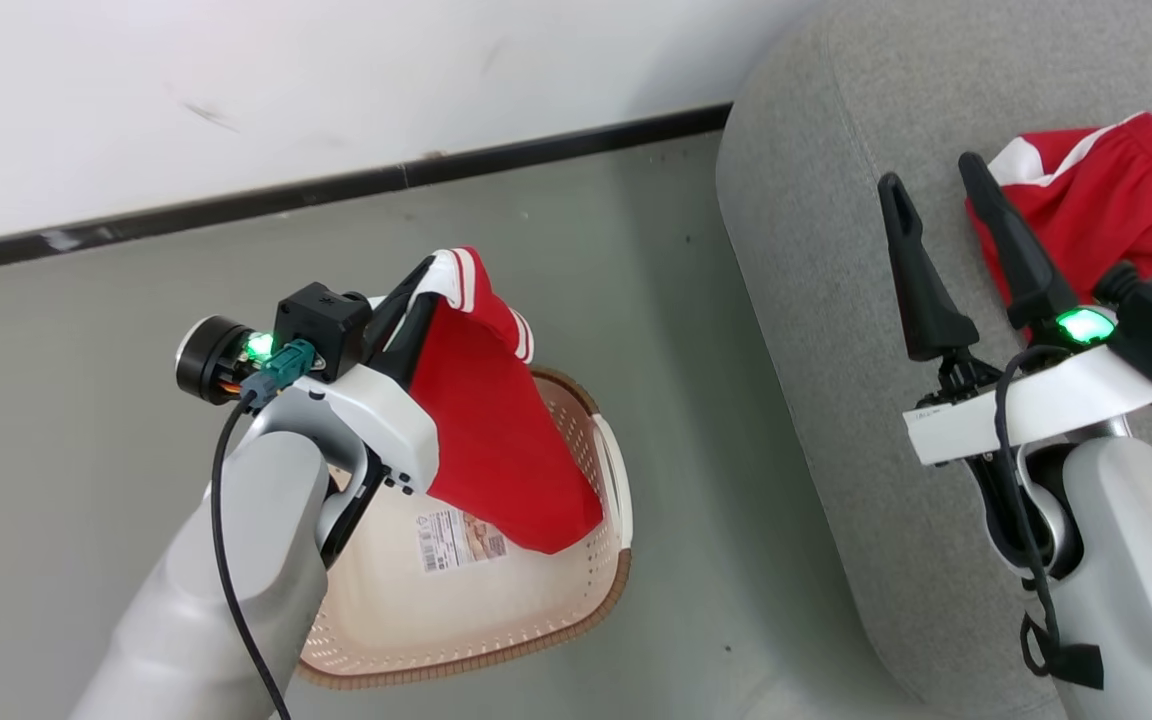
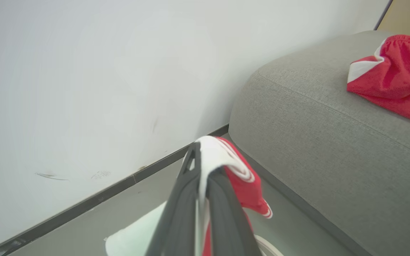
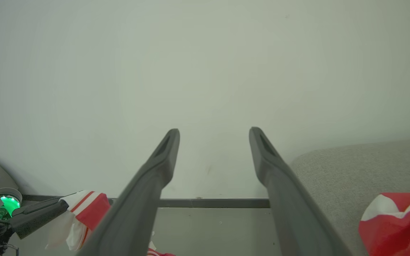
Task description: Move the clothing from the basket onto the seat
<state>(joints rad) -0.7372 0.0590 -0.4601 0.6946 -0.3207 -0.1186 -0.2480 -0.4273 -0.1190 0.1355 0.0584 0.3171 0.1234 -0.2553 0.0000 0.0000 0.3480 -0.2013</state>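
Pinching clothing [image 1: 496, 430] (over basket [image 1: 476, 610]) — left end effector [image 1: 423, 277].

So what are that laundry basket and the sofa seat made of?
The basket looks like smooth cream plastic: moulded walls punched with small holes, brown woven-look rim. The seat seems matte grey woven fabric upholstery: visible weave, stitched seam.

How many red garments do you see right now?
2. One garment hangs from the shut left gripper over the basket. The other garment lies on the seat, by the open right gripper. The arm hides part of the basket floor.
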